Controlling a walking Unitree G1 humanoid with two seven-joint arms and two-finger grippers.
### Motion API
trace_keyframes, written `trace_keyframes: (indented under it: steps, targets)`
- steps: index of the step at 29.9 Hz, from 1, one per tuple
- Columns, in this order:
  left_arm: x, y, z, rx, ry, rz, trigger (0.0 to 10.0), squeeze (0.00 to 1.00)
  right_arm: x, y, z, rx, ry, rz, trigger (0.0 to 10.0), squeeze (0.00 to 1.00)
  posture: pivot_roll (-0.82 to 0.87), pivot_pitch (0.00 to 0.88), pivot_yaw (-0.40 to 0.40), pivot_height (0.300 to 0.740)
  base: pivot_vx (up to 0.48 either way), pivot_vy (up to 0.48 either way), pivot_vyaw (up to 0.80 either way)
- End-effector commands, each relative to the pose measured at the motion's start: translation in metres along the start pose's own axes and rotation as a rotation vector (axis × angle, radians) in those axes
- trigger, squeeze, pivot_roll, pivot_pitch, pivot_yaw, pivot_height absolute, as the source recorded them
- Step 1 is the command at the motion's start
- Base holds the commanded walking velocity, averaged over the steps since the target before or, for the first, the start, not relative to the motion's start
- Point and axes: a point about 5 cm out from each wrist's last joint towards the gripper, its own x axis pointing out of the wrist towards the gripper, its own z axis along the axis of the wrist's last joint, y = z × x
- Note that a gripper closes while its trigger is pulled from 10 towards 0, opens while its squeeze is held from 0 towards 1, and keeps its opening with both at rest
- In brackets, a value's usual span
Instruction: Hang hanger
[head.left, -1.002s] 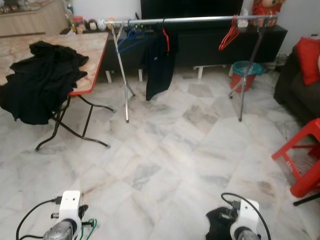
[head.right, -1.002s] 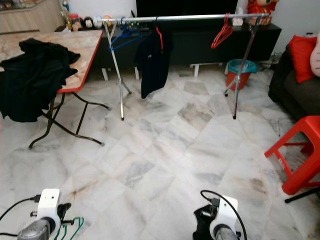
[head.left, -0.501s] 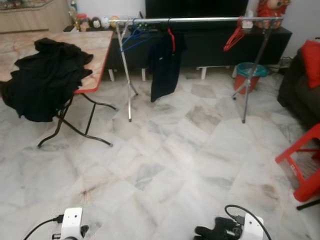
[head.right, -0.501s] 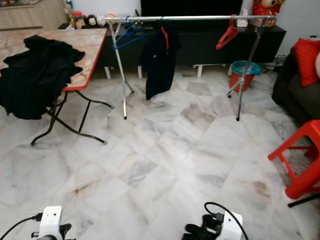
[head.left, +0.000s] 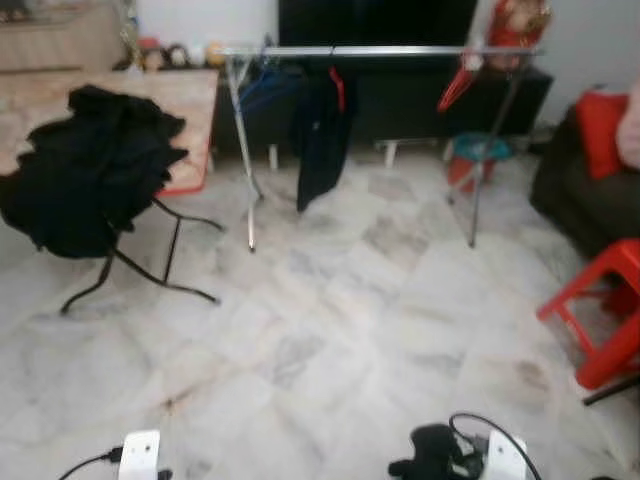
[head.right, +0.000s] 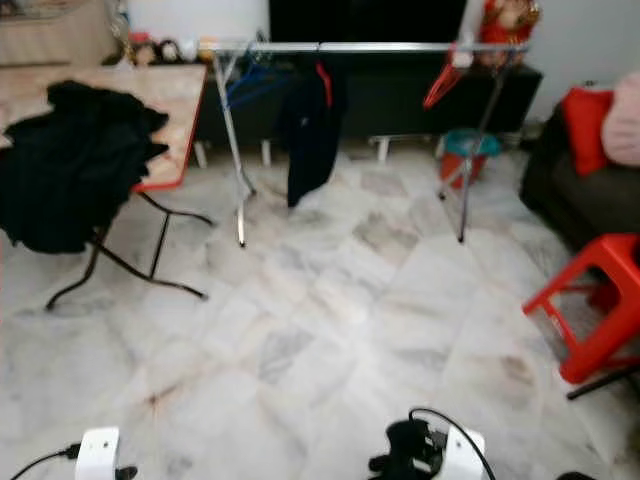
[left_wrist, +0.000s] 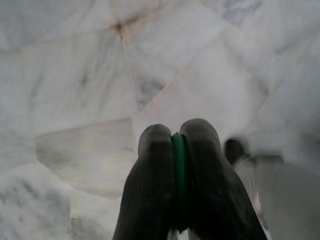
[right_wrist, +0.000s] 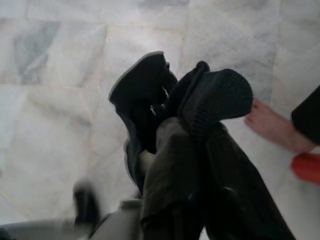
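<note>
Ribbed black fingers (left_wrist: 200, 165) around thin green hanger (left_wrist: 179, 170)

table (head.left: 190, 100) left, clothes (head.left: 95, 165) on it | rack (head.left: 380, 51) ahead, shirt (head.left: 320, 140) hanging | stool (head.left: 600, 320) right

One clothes rail (head.left: 380, 50) stood on the marble floor (head.left: 340, 330), carrying one black shirt (head.left: 318, 140), one blue hanger (head.left: 262, 85) and at least two red hangers (head.left: 458, 88). One folding table (head.left: 150, 95) held one heap of black clothes (head.left: 95, 170). Also counted: one red stool (head.left: 600, 320), one red cushion (head.left: 600, 130), one red bin with a teal liner (head.left: 475, 155).
</note>
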Motion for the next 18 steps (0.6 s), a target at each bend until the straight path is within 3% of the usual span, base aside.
trace_keyframes:
  steps: [1, 7, 15, 18]
  targets:
    - [0.000, 0.010, 0.002, 0.022, 0.007, 0.026, 10.0, 0.00, 0.000, 0.004, -0.003, 0.009, 0.012, 0.016, 10.0, 0.00, 0.06, 0.000, 0.013, 0.740, 0.000, 0.409, 0.00]
    - [-0.001, 0.009, 0.000, 0.026, 0.022, 0.023, 10.0, 0.00, -0.002, -0.006, -0.007, -0.005, 0.037, 0.013, 10.0, 0.00, 0.03, 0.000, 0.030, 0.740, 0.000, 0.407, 0.00]
    - [-0.002, 0.018, 0.001, 0.016, 0.021, 0.046, 10.0, 0.00, -0.002, -0.002, -0.011, -0.014, 0.068, 0.022, 10.0, 0.00, 0.03, 0.000, 0.042, 0.740, 0.000, 0.405, 0.00]
    - [-0.002, 0.020, 0.001, 0.020, 0.027, 0.050, 10.0, 0.00, -0.002, -0.001, -0.011, -0.018, 0.074, 0.027, 10.0, 0.00, 0.04, 0.000, 0.044, 0.740, 0.000, 0.403, 0.56]
